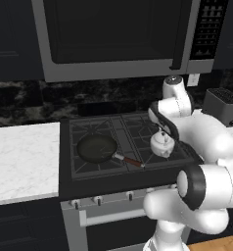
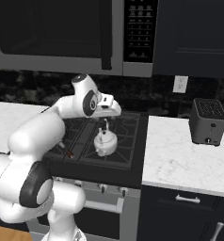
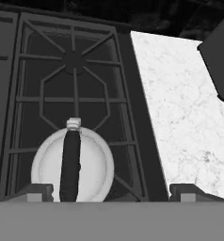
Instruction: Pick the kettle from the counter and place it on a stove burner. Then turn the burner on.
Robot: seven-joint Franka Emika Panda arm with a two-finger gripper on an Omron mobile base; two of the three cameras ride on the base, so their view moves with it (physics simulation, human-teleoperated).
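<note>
- Kettle (image 1: 162,143) sits upright on front-right stove burner (image 3: 74,61) grate of black cooktop (image 1: 69,171); not on the desk (image 2: 180,155).
- Dark arched handle (image 3: 70,164) is its long axis in hand view: runs bottom-to-top of that view, w/ a small light fitting at its far end toward the back burner.
- Spout direction: can't tell for sure from these views.
- Tool (image 3: 111,190): fingers (image 3: 36,190) spread wide, gripping nothing. One tip lies at kettle's outer edge, other well off past cooktop's edge, so kettle is off-centre between them, toward the first tip.
- Tool (image 2: 106,123) hangs just above kettle's handle in right base view; contact can't be told.
- Black frying pan (image 1: 96,148) w/ reddish handle on front-left grate, handle pointing toward kettle, apart from it.
- Toaster (image 2: 208,121) on marble desk right of cooktop, well apart from kettle.
- Microwave (image 1: 118,34) over the stove.
</note>
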